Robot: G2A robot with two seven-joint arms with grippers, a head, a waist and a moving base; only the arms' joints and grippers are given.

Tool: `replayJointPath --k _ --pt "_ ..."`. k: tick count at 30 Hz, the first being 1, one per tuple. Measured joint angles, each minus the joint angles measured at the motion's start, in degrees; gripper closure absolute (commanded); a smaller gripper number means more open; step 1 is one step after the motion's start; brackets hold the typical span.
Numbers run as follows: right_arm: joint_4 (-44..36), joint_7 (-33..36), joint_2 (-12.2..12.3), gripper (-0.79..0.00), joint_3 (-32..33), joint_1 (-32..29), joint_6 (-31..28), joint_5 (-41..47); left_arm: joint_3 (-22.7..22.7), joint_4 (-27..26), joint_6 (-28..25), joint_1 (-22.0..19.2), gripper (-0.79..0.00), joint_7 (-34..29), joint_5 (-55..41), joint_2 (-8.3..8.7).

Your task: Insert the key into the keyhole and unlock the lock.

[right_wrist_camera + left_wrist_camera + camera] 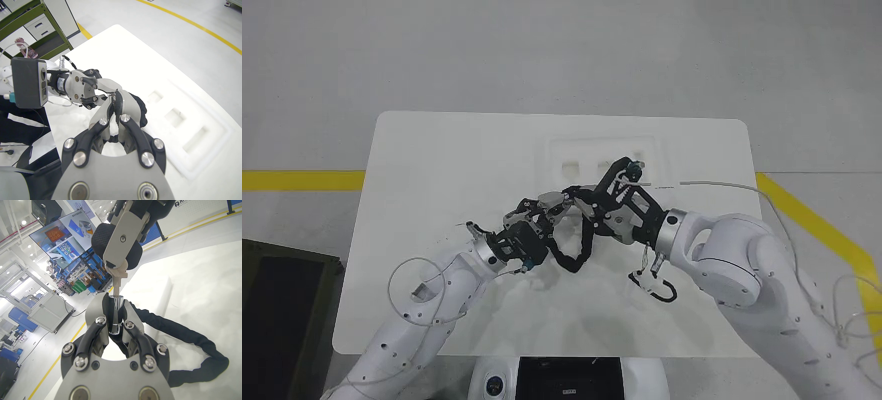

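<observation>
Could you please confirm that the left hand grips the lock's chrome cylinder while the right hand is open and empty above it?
Not quite: the right hand is not open and empty but shut on the key, whose blade meets the top of the lock's chrome cylinder, as the left wrist view shows. The left hand does grip that cylinder.

Industrial robotics hall, large display screen (62, 240), aluminium-framed enclosures (43, 309), storage racks (90, 272), yellow floor lines (48, 371)

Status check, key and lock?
Left gripper shut on lock cylinder. Right gripper shut on key, blade tip at the keyhole, not fully in. Black cable trails aside, nothing blocking.
</observation>
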Motion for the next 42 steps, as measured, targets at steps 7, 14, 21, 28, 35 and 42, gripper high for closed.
replayJointPath --k 7,14,21,28,35,42 --pt "1.21 0.16 -0.39 0.000 -0.67 0.83 0.35 0.15 -0.07 0.20 -0.52 -0.12 0.000 0.45 0.21 -0.19" --pt "1.37 0.44 -0.67 0.000 -1.15 0.96 0.24 0.28 -0.45 0.34 -0.32 -0.09 0.000 0.64 -0.49 -0.41" --pt "1.31 0.09 -0.88 -0.785 -0.81 0.89 0.53 0.77 -0.72 0.50 -0.52 0.02 0.000 0.67 -0.75 -0.60" --pt "0.65 -2.02 -0.90 -0.785 0.93 0.65 -1.00 1.37 -1.61 0.90 -1.18 0.19 0.000 0.25 -2.59 -0.75" --pt "0.57 -8.61 -0.31 -0.785 4.13 0.17 -10.57 -5.39 -3.55 0.75 -10.09 -1.24 0.000 0.60 -6.79 -0.43" --pt "1.72 -16.70 0.50 -0.785 6.77 0.60 -24.79 -16.17 -5.83 0.66 -23.48 -3.27 0.000 -2.00 -12.39 0.19"
